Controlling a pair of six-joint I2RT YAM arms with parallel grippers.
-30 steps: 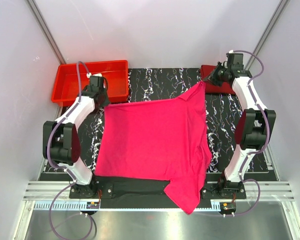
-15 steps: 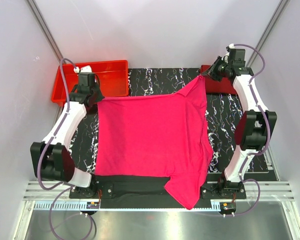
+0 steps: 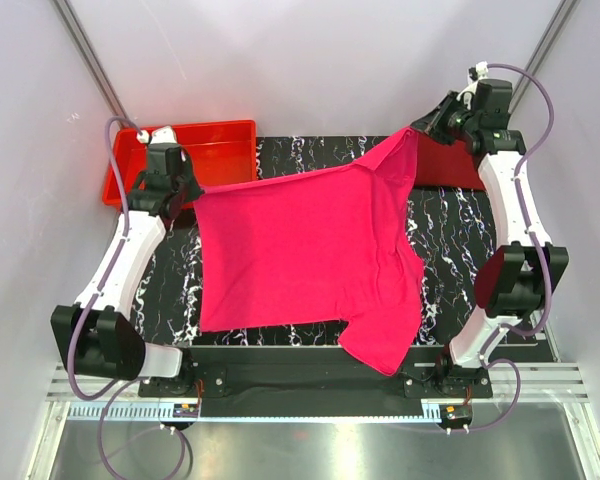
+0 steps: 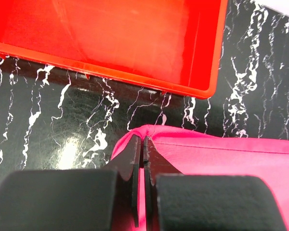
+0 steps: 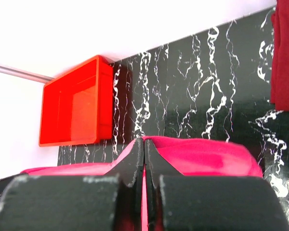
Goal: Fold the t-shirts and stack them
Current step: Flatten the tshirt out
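My left tool [image 4: 141, 142] and right tool [image 5: 143, 143] pinch the pink shirt [image 3: 300, 250] by corners — slack opposite the tray [image 3: 215, 160] could tug one free.

The left arm [image 3: 130, 240] and the right arm [image 3: 520, 195] each have smooth white shells over the long links, bulky black housings at the joints and a black base. A grey-purple cable [image 3: 107, 140] runs in loose loops along each arm. The left gripper [image 4: 140, 144] and right gripper [image 5: 143, 144] have matte black fingers, blocky at the root and tapering to thin, pointed tips.
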